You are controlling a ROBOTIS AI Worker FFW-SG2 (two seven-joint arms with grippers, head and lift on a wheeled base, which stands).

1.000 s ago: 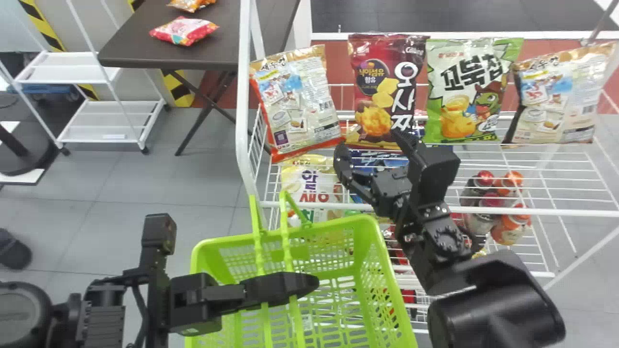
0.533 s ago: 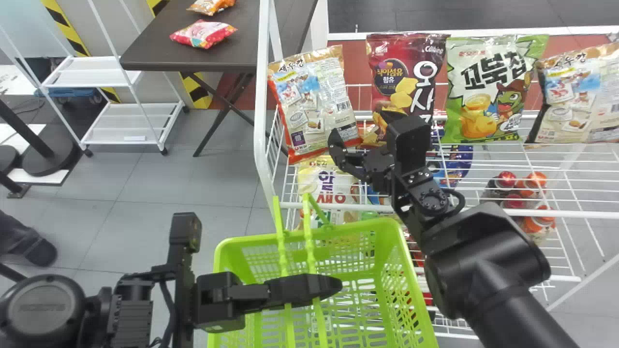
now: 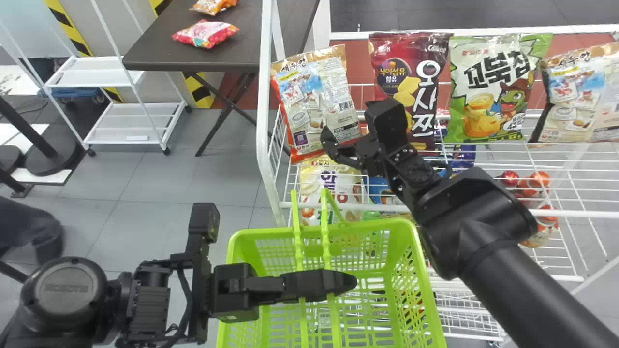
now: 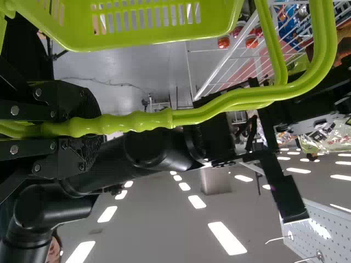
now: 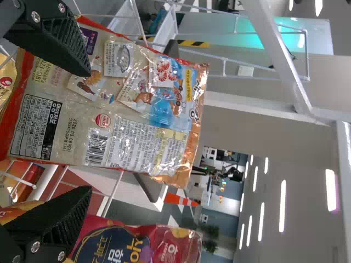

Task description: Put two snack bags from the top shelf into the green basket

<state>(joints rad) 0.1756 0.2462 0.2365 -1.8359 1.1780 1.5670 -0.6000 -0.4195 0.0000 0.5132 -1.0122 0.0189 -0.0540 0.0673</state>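
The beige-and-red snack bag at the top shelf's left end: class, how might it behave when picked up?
The beige-and-red snack bag will probably give and crumple where squeezed, since its wrapper looks thin and creased. Its glossy sheen suggests it could slip a little. It stands tilted on the wire shelf, so a sideways nudge might tip it.

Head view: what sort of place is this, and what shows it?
Probably a mock shop: snack bags line a white wire rack, with a green basket and a black robot arm in front.
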